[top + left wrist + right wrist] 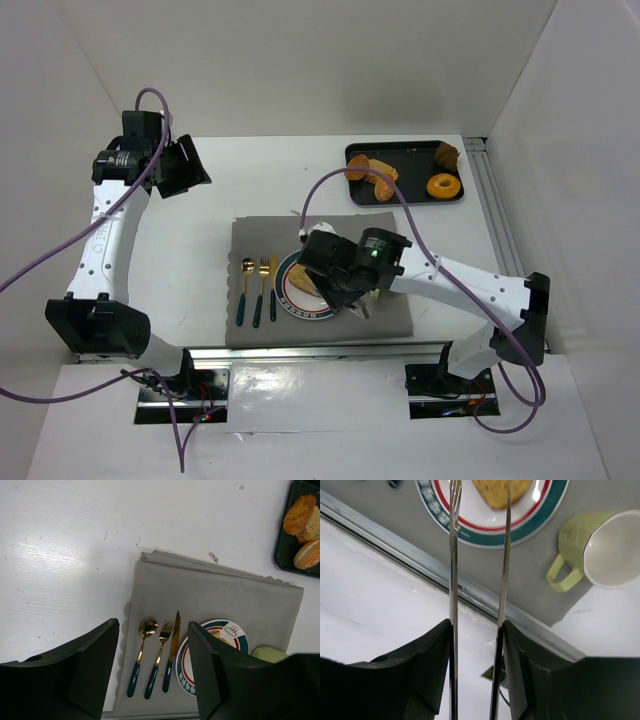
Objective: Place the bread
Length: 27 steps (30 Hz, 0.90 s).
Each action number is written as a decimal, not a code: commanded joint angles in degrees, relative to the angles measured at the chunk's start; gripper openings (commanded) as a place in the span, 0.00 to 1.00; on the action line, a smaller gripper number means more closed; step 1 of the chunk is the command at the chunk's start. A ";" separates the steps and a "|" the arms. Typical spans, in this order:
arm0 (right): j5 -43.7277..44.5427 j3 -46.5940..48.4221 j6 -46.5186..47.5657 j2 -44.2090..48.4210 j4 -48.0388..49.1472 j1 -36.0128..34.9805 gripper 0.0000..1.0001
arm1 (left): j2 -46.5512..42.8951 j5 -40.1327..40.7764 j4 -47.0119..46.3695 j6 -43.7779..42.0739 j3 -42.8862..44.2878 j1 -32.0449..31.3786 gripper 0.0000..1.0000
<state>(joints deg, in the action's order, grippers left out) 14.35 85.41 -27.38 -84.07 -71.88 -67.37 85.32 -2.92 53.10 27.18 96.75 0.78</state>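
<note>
A slice of toasted bread [502,490] lies on the round plate with a red and green rim [470,527], on the grey placemat [330,240]. My right gripper [477,625] is shut on metal tongs [454,555]. The two tong arms stand apart, their tips over the plate on either side of the bread, and I cannot tell if they touch it. In the top view the right gripper [345,295] hovers over the plate [290,295]. My left gripper [185,165] is open and empty, raised at the back left. Its own view shows the plate [235,630].
A black tray [405,198] at the back right holds more bread [372,172] and a donut [443,186]. A spoon, fork and knife [160,650] lie left of the plate. A green cup [600,550] lies beside the plate. A metal rail [420,565] runs along the table's near edge.
</note>
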 commanded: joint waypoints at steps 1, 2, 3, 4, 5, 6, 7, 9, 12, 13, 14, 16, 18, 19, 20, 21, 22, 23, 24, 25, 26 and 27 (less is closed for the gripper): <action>2.70 7.22 2.06 1.20 -1.60 0.83 0.51 | -1.03 -0.86 -0.98 0.24 0.11 0.10 0.70; 3.66 9.49 2.06 -0.20 -2.12 1.80 0.51 | -0.51 -1.38 -0.98 0.24 0.11 0.10 0.70; 5.58 10.73 3.28 -1.00 -2.13 3.20 0.51 | -0.50 -1.39 -1.50 0.24 0.11 0.10 0.70; 5.60 11.88 4.25 -1.79 -1.17 5.13 0.50 | -0.50 -1.39 -1.51 0.24 -0.42 0.10 0.70; 6.30 13.11 5.22 -2.58 -0.20 10.02 0.50 | -0.50 -1.39 -1.51 0.24 -0.42 0.10 0.70; 6.31 15.29 6.10 -4.15 1.02 12.59 0.50 | -0.50 -1.39 -1.51 0.24 -0.94 0.10 0.70; 7.87 16.19 7.85 -5.04 4.17 14.53 0.50 | -0.50 -2.08 -1.51 0.24 -0.95 0.10 0.70; 7.90 21.52 10.23 -10.20 6.04 21.64 0.51 | -0.50 -2.61 -2.04 0.24 -0.95 0.10 0.70; 1.93 24.28 10.76 -14.18 12.09 32.63 0.50 | -0.50 -3.32 -2.04 0.24 -1.48 0.10 0.70; -0.96 24.28 10.76 -14.71 16.29 34.83 0.50 | -0.50 -3.84 -2.04 0.24 -1.48 0.10 0.70; -2.56 24.28 10.76 -15.67 17.81 39.12 0.50 | -0.50 -3.85 -2.04 0.24 -1.48 0.10 0.71; -5.46 27.26 10.07 -19.54 19.57 42.49 0.50 | -0.50 -3.85 -2.56 0.24 -2.18 0.10 0.71; -6.34 30.50 10.06 -23.74 20.72 45.39 0.51 | 0.02 -3.85 -2.56 0.24 -2.70 0.10 0.71; -6.87 32.00 10.06 -25.25 21.25 46.18 0.51 | 0.63 -3.85 -2.56 0.24 -2.71 0.10 0.71; -7.66 33.67 10.06 -26.74 21.25 46.80 0.51 | 0.64 -3.85 -2.56 0.24 -2.71 0.10 0.71; -7.67 34.90 10.06 -28.06 21.25 47.50 0.51 | 1.25 -3.85 -2.56 0.24 -2.71 0.10 0.71; -8.28 36.83 10.06 -30.08 21.25 47.51 0.52 | 1.25 -3.85 -2.56 0.24 -2.71 0.10 0.71; -8.81 37.89 10.06 -31.05 21.25 47.51 0.52 | 1.25 -3.85 -2.56 -0.28 -2.71 0.10 0.71; -8.81 38.77 10.06 -31.93 21.25 48.03 0.54 | 1.25 -3.85 -2.56 -0.28 -2.71 0.10 0.71; -9.33 40.00 10.06 -33.34 21.25 48.04 0.54 | 1.78 -3.85 -2.56 -0.28 -2.71 0.10 0.71; -9.34 40.54 10.06 -34.05 21.25 48.04 0.55 | 1.78 -3.85 -3.09 -0.28 -2.71 0.10 0.71; -9.34 40.54 10.06 -34.05 21.25 48.04 0.55 | 1.78 -3.33 -3.09 -0.28 -2.71 0.10 0.71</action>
<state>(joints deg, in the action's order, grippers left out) 6.96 122.21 -18.06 -117.80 -54.06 -18.98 86.63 -5.89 51.83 27.18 94.21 0.78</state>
